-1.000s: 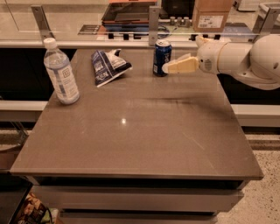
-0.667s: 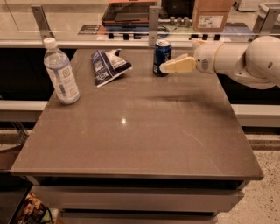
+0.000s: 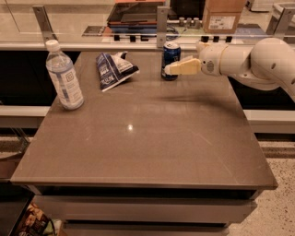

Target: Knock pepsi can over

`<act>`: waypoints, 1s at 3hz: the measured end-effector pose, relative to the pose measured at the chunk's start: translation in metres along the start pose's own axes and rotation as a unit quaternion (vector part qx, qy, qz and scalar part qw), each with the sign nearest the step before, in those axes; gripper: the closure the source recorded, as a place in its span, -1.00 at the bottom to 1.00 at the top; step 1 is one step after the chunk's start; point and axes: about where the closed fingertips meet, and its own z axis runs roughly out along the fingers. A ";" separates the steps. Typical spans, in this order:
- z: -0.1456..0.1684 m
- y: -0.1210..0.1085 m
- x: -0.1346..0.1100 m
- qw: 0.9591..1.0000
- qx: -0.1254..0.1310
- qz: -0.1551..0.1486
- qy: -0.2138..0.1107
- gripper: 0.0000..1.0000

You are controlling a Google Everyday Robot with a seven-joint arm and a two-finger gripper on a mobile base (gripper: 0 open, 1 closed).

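Table (image 3: pixel 138 152): grey-brown top filling most of my view, with 3 items along its far half and the near half bare.
Background: behind the table I see a counter with a glass rail (image 3: pixel 92 34), and a cardboard box (image 3: pixel 222 14) sits at the upper right.
Floor (image 3: pixel 281 203): speckled, visible to me at the lower right.
Arm (image 3: pixel 258 60): white and rounded, reaching in from the right edge and lying roughly level above the table's far right corner.
Water bottle (image 3: pixel 64 76): clear plastic with a white cap, upright near the far left edge, well apart from everything else.
Snack bag (image 3: pixel 113 69): blue and white, crumpled, lying flat between the bottle and the can.
Gripper (image 3: pixel 168 70): cream-coloured, pointing left at the end of the arm. Its 2 fingers are wide open, and it grips nothing. The tip sits in front of the can's lower left part; I cannot tell whether it touches.
Pepsi can (image 3: pixel 169 55): dark blue with a silver top, upright near the table's far edge, right of the snack bag.
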 end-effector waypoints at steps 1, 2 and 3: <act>0.016 -0.006 0.001 1.000 -0.009 0.002 -0.014 -1.00; 0.030 -0.008 0.006 0.999 -0.019 0.011 -0.031 -1.00; 0.042 -0.006 0.013 0.998 -0.030 0.023 -0.045 -1.00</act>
